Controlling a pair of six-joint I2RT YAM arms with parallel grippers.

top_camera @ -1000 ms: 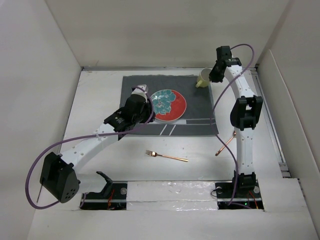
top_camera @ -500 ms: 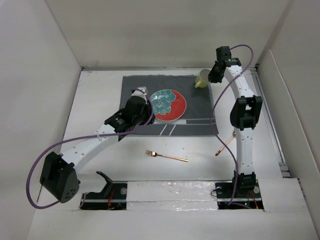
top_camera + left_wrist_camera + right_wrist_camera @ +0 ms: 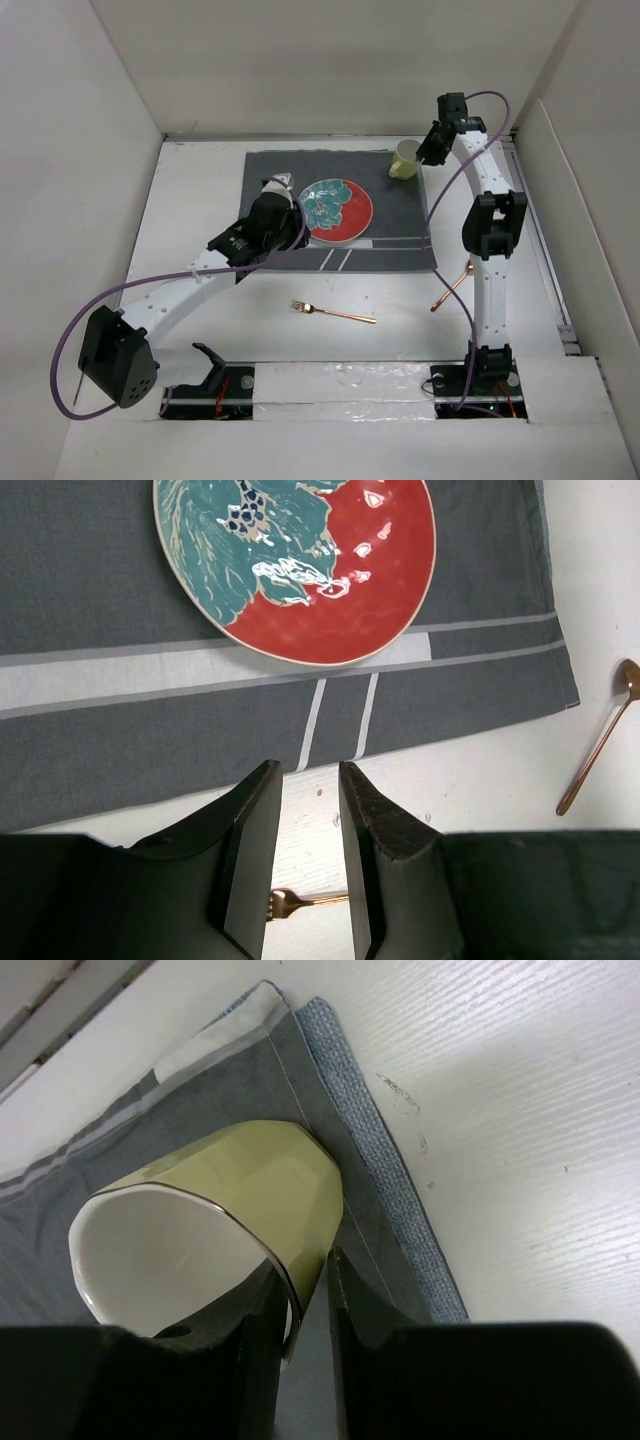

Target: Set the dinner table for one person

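Note:
On the white dinner table (image 3: 195, 195) lies a dark grey striped placemat (image 3: 400, 225) with a red and teal plate (image 3: 336, 210) on it. My right gripper (image 3: 424, 152) is opening around the wall of a pale yellow cup (image 3: 404, 161), one finger inside and one outside. The cup (image 3: 240, 1210) leans over the placemat's far right corner (image 3: 380, 1230) in the right wrist view, between my fingers (image 3: 308, 1260). My left gripper (image 3: 279, 186) hangs raised left of the plate. In the left wrist view it (image 3: 310, 772) is slightly open and empty, with the plate (image 3: 300, 570) beyond.
A copper fork (image 3: 333, 312) lies on the table in front of the placemat and shows between the left fingers (image 3: 300, 900). A copper spoon (image 3: 452, 288) lies to the right by the right arm and also shows in the left wrist view (image 3: 598, 742). White walls enclose the table.
My right gripper has shifted slightly right with the cup still in it. My left gripper has eased slightly back from the plate.

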